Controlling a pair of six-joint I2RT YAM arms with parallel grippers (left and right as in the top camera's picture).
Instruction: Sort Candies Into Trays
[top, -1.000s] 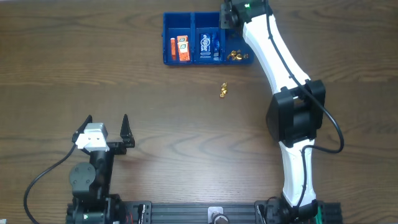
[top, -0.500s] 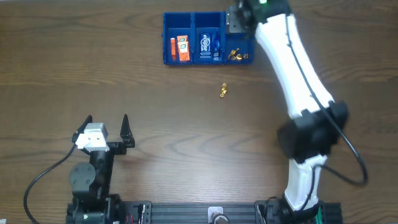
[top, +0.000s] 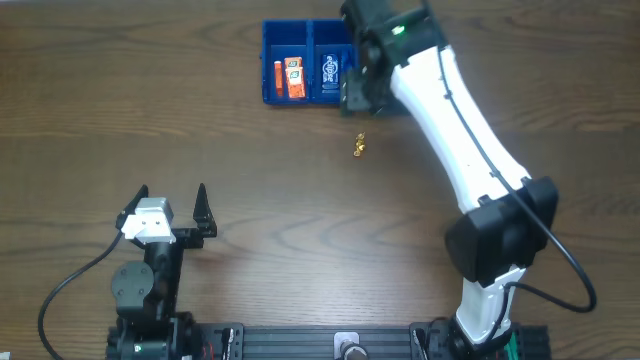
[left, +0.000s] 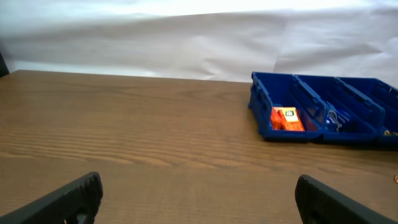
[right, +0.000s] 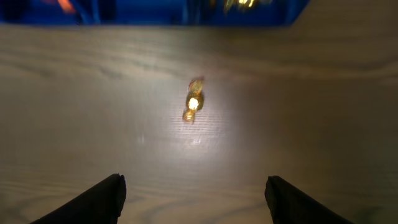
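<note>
A blue three-compartment tray (top: 268, 62) stands at the table's far side. Orange candies (top: 290, 77) lie in its left compartment and a blue-wrapped candy (top: 331, 72) in the middle one. One gold-wrapped candy (top: 360, 146) lies loose on the wood just in front of the tray. My right gripper (top: 356, 98) hangs open above that spot; in the right wrist view the gold candy (right: 193, 107) lies ahead of the right gripper (right: 196, 190), with the tray's edge (right: 155, 15) beyond. My left gripper (top: 172, 195) stands open and empty near its base, facing the tray (left: 317, 134).
The right arm's white link (top: 450, 110) crosses over the tray's right compartment. Bare wooden tabletop (top: 150, 100) surrounds the tray and the loose candy. A white wall (left: 155, 37) rises behind the table's far edge.
The right gripper has swung from over the tray's right compartment back toward the near side and left, ending above the loose gold candy. The left arm has not moved.
</note>
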